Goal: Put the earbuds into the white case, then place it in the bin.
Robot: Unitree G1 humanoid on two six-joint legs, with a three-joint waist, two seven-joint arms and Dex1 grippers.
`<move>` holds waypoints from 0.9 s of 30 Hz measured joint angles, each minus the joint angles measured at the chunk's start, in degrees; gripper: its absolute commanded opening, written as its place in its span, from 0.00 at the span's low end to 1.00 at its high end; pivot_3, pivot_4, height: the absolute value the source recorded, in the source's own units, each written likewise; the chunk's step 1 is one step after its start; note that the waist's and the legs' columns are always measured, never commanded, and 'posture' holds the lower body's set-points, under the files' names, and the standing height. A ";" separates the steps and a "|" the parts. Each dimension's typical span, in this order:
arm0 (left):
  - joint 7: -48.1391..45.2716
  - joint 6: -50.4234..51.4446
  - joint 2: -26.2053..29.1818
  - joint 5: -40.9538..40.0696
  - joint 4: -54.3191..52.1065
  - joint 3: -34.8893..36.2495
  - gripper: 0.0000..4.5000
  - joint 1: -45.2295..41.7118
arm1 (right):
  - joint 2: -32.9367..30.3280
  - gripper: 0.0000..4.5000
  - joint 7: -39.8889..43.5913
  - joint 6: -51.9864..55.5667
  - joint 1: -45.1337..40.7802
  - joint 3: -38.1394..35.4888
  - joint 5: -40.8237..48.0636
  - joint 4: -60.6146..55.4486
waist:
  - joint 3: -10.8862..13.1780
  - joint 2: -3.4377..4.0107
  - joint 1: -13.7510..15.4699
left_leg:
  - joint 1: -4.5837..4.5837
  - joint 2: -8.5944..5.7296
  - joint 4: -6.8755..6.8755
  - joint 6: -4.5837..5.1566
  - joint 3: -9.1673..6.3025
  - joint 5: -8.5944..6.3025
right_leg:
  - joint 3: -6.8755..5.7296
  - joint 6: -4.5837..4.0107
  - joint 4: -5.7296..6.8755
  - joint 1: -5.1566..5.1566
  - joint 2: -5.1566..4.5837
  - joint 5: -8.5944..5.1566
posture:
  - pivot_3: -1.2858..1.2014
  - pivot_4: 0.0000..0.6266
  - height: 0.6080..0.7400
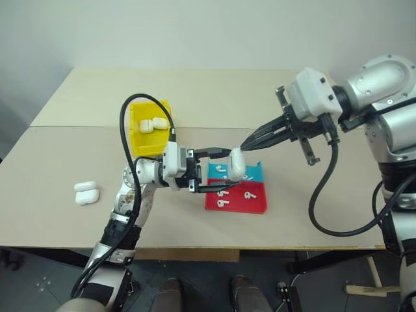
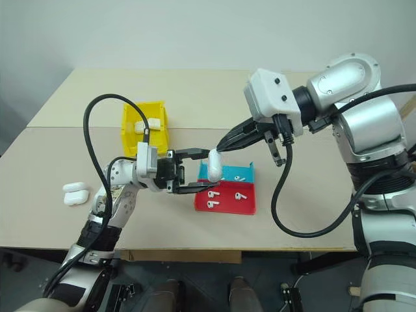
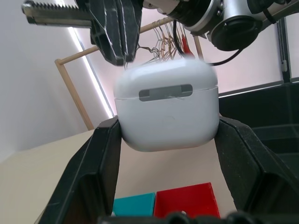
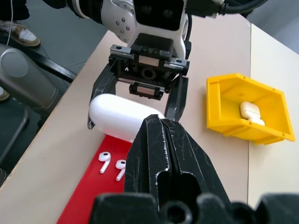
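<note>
We have the white case (image 1: pixel 238 162) clamped between the 2 fingers of our left end effector (image 1: pixel 220 170), lifted clear of the surface (image 1: pixel 78 221) above the red and blue tray (image 1: pixel 250 205). The lid looks closed in the left wrist view, hinge plate facing that camera. Holding it up there presents the top to our right end effector (image 1: pixel 246 145), whose fingers are pressed together with nothing between them, tips right at the case's upper end, probably to work the lid. Several earbuds (image 2: pixel 239 194) lie loose in the tray, so loading seems not yet done. The yellow bin (image 1: pixel 138 133) sits far left of the tray with 2 cases inside; 2 more (image 1: pixel 84 193) rest near the left edge. We cannot tell whether the tips actually touch the lid, or whether the held case is empty.
</note>
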 measured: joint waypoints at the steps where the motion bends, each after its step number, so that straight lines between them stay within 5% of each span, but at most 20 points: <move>1: 0.01 0.00 -0.03 0.00 0.00 0.01 0.61 0.00 | 0.00 0.00 0.01 -0.35 0.01 0.00 -0.04 0.00 | 0.00 0.00 0.01 | 0.00 0.00 0.00 0.00 0.00 0.00 | 0.00 0.00 0.00 0.00 0.00 0.00 | 0.52 0.24 1.00; 10: 0.88 -0.16 -0.16 0.04 -0.11 0.25 0.61 0.26 | 1.47 0.00 -1.39 0.09 -1.46 -3.68 0.47 3.50 | 0.00 0.00 0.15 | -0.02 -0.02 0.00 0.00 -0.02 0.00 | -0.02 0.00 -0.02 0.00 -0.02 0.00 | 0.52 0.24 1.00; 14: 10.35 1.93 0.10 -0.35 -7.96 4.57 0.61 6.32 | 3.71 0.00 -14.92 5.32 5.71 -15.87 4.84 0.24 | -0.03 -0.05 0.37 | -0.02 0.00 -0.01 0.01 -0.10 0.00 | -0.06 0.00 -0.01 0.06 -0.04 0.00 | 0.52 0.24 1.00; 17: 18.89 3.36 0.13 1.43 -11.78 7.74 0.61 7.07 | 5.57 0.00 -22.17 7.45 15.53 -17.84 4.76 -5.03 | -0.03 -0.05 0.59 | -0.03 -0.06 0.08 0.00 -0.09 0.00 | -0.03 0.00 0.02 0.08 -0.09 0.00 | 0.52 0.24 1.00; 27: 57.93 18.64 -1.08 26.69 -6.84 11.85 0.61 -6.87 | 9.52 0.00 -38.28 15.96 30.85 -21.41 9.23 -20.70 | -0.03 -0.05 1.63 | -0.06 -0.12 0.11 0.01 -0.08 0.00 | -0.03 0.05 -0.01 0.08 -0.07 0.01 | 0.52 0.24 1.00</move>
